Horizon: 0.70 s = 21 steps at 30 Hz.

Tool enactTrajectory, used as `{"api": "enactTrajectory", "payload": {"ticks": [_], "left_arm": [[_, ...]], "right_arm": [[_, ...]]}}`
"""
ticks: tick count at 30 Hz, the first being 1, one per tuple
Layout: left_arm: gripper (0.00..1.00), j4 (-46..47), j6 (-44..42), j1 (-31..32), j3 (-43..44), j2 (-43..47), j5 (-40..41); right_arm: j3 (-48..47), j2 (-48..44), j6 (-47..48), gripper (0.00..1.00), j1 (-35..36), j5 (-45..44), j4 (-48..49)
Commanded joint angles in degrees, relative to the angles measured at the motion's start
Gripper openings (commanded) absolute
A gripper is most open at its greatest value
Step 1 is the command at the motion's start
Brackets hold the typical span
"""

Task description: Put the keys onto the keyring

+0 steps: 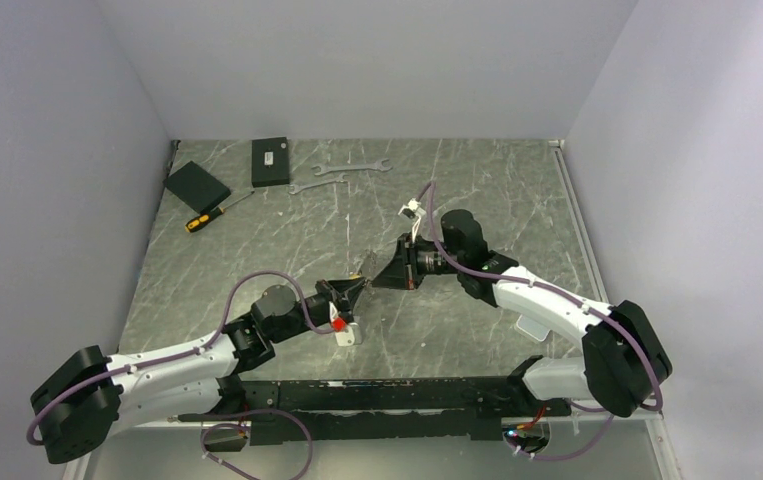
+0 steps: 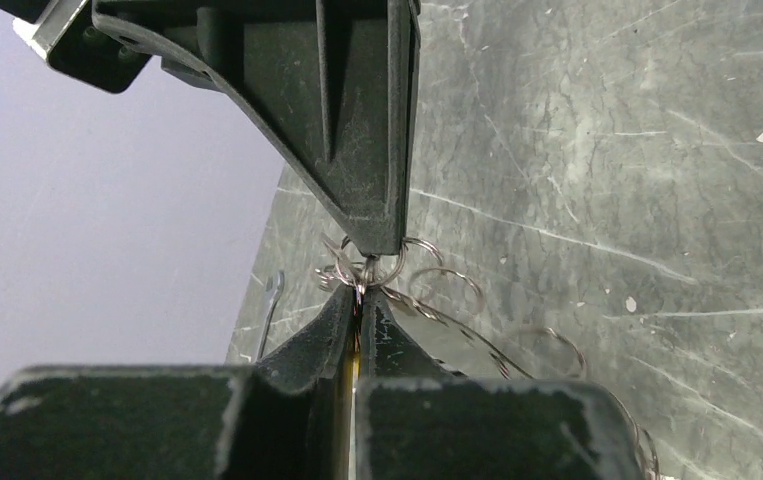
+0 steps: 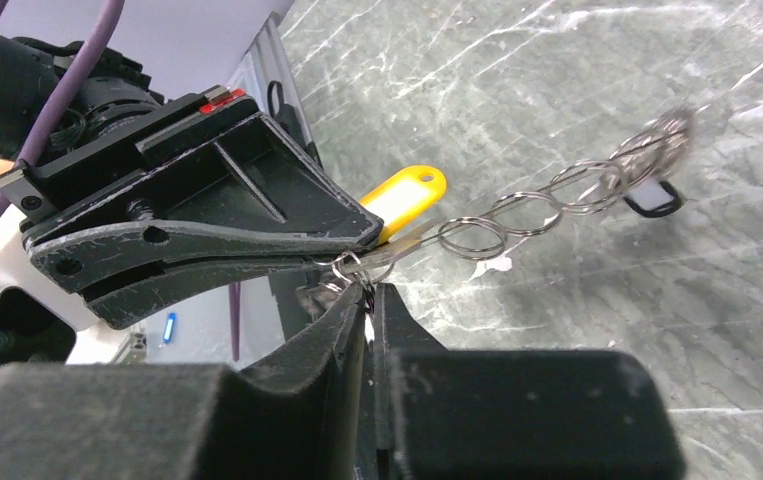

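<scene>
A: Where do we find the keyring?

B: Mid-table, between our two arms. We see the keyring (image 3: 502,220) as a chain of linked silvery rings. Its near end sits at the meeting fingertips, and the rest runs away over the grey marbled table (image 1: 477,200). A dark tag (image 3: 652,200) shows at the far end, blurred.

A: And our left gripper?

B: Our left gripper (image 3: 370,238) is pressed tight. A yellow key tag (image 3: 409,192) sticks out past its tip, and its own wrist camera shows a yellow sliver between the fingers, so we read it as holding that tag.

A: The right one?

B: Our right gripper (image 3: 366,297) meets the left tip to tip, its jaws down to a thin slit. A small ring sits right at them, but we cannot tell whether it is pinched.

A: Anything else?

B: Two wrenches (image 1: 352,169) and a screwdriver (image 1: 212,212) lie well apart from us, near the far wall.
</scene>
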<state>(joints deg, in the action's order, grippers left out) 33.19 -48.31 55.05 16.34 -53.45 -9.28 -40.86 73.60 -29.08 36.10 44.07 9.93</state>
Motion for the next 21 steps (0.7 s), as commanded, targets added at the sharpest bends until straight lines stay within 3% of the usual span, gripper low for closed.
{"api": "enactTrajectory", "payload": {"ticks": [1, 6, 21], "left_arm": [[0.00, 9.41, 1.02, 0.68, 0.89, 0.68, -2.76], [0.00, 9.68, 1.28, 0.73, 0.80, 0.43, -2.74], [0.00, 9.53, 1.83, 0.68, 0.02, 0.01, -2.94]], "right_arm": [[-1.62, -1.38, 1.23, 0.09, 0.99, 0.83, 1.10], [-2.36, -2.53, 3.47, 0.21, 0.99, -1.18, -2.66], [-3.96, -1.39, 3.24, 0.24, 1.26, -0.11, -1.38]]}}
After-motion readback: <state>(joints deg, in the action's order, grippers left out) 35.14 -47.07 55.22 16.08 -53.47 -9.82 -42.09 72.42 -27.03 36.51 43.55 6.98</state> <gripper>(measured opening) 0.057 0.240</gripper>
